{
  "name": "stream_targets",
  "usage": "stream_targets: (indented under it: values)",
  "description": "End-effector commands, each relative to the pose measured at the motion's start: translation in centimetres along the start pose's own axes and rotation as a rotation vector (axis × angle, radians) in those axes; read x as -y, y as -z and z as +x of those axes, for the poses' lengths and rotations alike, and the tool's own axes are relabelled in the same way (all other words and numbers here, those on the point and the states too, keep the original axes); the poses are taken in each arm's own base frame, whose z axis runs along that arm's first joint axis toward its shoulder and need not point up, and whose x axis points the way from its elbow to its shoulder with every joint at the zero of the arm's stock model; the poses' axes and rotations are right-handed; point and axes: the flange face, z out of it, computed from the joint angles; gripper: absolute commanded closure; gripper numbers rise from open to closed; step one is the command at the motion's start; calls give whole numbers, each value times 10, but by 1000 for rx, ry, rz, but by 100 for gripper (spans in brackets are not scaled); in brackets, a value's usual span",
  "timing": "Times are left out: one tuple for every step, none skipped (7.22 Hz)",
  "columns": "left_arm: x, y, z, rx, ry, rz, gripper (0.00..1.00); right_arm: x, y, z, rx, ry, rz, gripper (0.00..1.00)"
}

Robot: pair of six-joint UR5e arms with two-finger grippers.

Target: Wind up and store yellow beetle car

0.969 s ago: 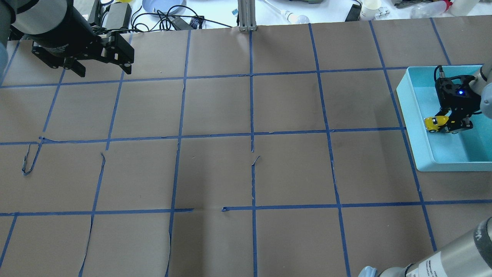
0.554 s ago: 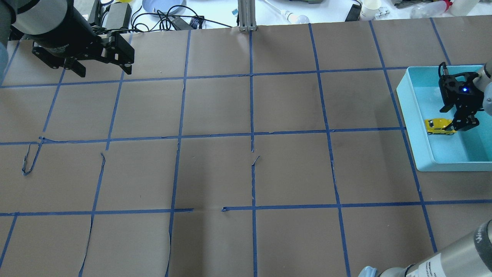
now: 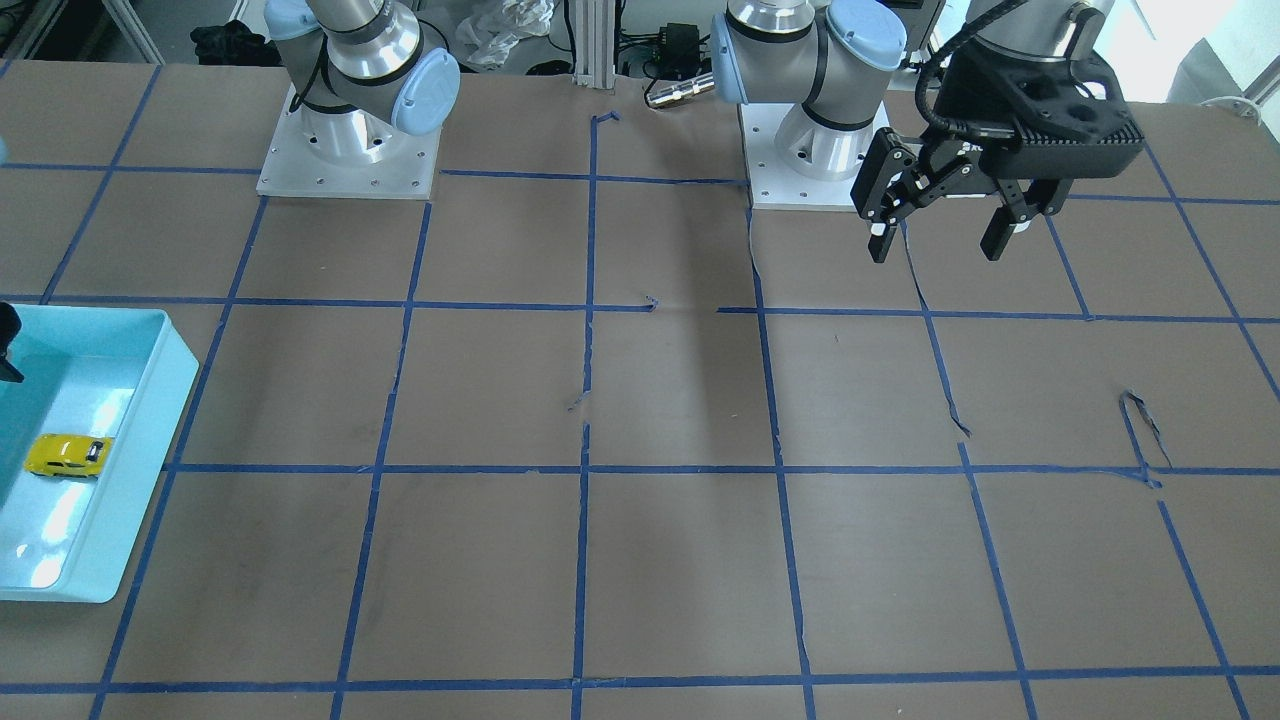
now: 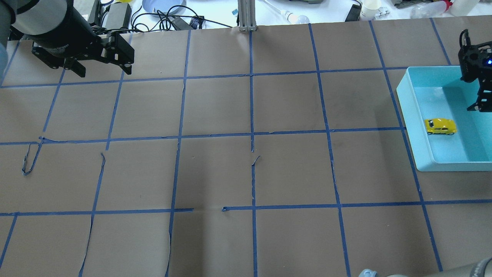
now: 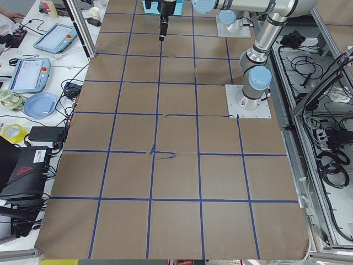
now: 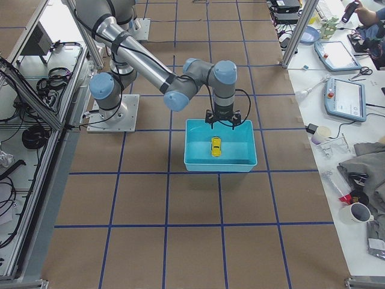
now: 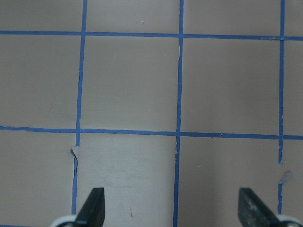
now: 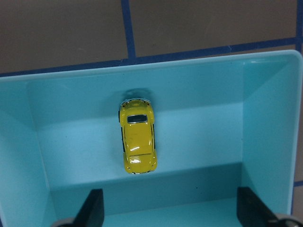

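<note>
The yellow beetle car (image 4: 440, 126) lies on its wheels on the floor of a light blue bin (image 4: 408, 115) at the table's right end. It also shows in the front view (image 3: 66, 454), the right side view (image 6: 215, 146) and the right wrist view (image 8: 137, 137). My right gripper (image 8: 171, 212) is open and empty, raised above the bin's far side, apart from the car; the overhead view cuts it off at the right edge (image 4: 479, 104). My left gripper (image 4: 103, 71) is open and empty, hanging above the far left of the table (image 3: 938, 250).
The table is brown paper with a grid of blue tape, torn and lifted in places (image 4: 29, 161). Beyond the far edge lie cables, a plate (image 4: 163, 5), a cup (image 4: 371, 7) and a metal post (image 4: 247, 15). The bin's walls (image 8: 265, 118) surround the car.
My right gripper has let go of the car, risen and drawn back toward the bin's far side. The car now rests alone on the bin floor. The left arm has not moved.
</note>
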Motion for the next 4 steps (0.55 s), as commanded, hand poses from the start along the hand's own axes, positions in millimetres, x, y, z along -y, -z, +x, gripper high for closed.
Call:
stream_targets:
  values:
    - [0,0,0,0,0,0,0,13,94,-13,-27,-55,-13,0]
    - [0,1,0,0,0,2,0,21,134,-21,-6,-67,1,0]
    - [0,0,1,0,-2,1,0,30,167,-20,4,-111,7,0]
    - [0,0,0,0,0,0,0,44,185,-19,35,-126,18,0]
